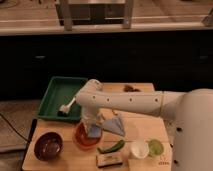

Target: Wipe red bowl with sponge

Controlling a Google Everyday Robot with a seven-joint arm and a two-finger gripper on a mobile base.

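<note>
The red bowl [84, 138] sits near the front middle of the wooden table [145, 127], partly covered by my arm. The light-blue sponge [94, 131] is held in my gripper over the bowl's right side. My gripper [93, 125] reaches straight down from the white arm that crosses in from the right. The arm's wrist hides the bowl's far rim.
A maroon-brown bowl [48, 146] stands at the front left. A green tray [56, 95] holding a brush [66, 107] is at the back left. A grey-blue cloth [116, 125], a green pepper [111, 147], a tan block [110, 159], a white cup [139, 148] and a lime [155, 147] lie to the right.
</note>
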